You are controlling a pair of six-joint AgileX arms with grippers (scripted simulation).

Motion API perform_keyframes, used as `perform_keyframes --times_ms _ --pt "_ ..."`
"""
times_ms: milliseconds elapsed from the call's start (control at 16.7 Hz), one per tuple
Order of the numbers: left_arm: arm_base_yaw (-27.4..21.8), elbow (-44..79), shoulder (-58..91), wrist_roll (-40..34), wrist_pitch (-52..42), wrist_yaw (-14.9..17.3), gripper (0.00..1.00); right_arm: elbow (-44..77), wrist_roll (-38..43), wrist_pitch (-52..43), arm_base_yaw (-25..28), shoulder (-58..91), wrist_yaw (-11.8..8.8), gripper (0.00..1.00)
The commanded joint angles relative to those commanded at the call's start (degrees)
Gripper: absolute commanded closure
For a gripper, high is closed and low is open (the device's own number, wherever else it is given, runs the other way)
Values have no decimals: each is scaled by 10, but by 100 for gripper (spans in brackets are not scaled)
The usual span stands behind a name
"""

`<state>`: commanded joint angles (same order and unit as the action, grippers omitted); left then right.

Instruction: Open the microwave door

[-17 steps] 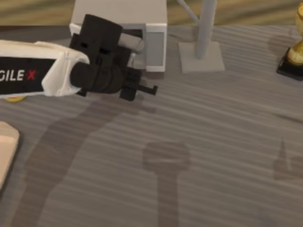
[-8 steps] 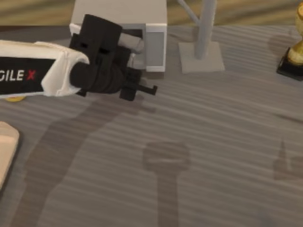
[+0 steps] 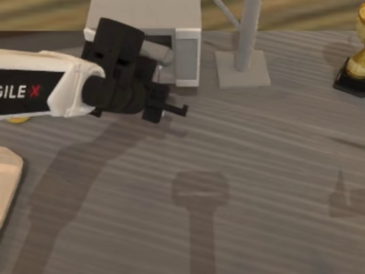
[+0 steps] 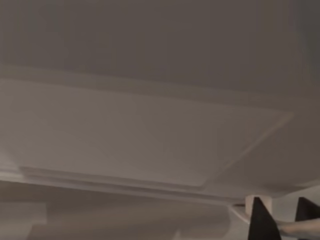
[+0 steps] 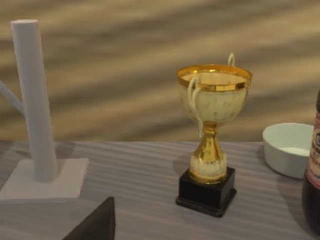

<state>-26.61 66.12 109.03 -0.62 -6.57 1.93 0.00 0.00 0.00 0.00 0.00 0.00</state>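
The light grey microwave [image 3: 142,14] stands at the back of the table, its control strip [image 3: 188,57] facing forward. My left arm reaches in from the left across its front and hides most of the microwave door there. My left gripper [image 3: 171,108] hangs just in front of the box. In the left wrist view the door [image 4: 125,130] fills the picture, and my left gripper [image 4: 285,222] is shut on a pale handle bar [image 4: 295,228]. A dark slit of the cavity [image 3: 161,41] shows behind the arm. My right gripper [image 5: 85,232] is parked off to the right, with one finger showing.
A grey pole stand [image 3: 244,63] stands right of the microwave. A gold trophy [image 3: 356,63] sits at the far right, with a white bowl [image 5: 290,147] and a dark bottle [image 5: 312,185] near it. A pale board [image 3: 7,182] lies at the left edge.
My left arm and gripper have drifted slightly to the left, away from the control strip. Nothing else has moved.
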Motion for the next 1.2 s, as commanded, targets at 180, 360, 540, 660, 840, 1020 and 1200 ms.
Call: perform_keyframes --times_ms 180,360,540,660,840,1020,1200 --pt "9 -8 -10 19 4 14 100 0 0 0 0 0 0 0" --pt "16 -18 -15 35 5 25 100 0 0 0 0 0 0 0" --pt "16 -18 -15 35 5 25 100 0 0 0 0 0 0 0" --pt "16 -18 -15 35 5 25 100 0 0 0 0 0 0 0" --pt "16 -18 -15 35 5 25 100 0 0 0 0 0 0 0" --pt "16 -18 -15 35 5 25 100 0 0 0 0 0 0 0" --pt "16 -18 -15 35 5 25 100 0 0 0 0 0 0 0"
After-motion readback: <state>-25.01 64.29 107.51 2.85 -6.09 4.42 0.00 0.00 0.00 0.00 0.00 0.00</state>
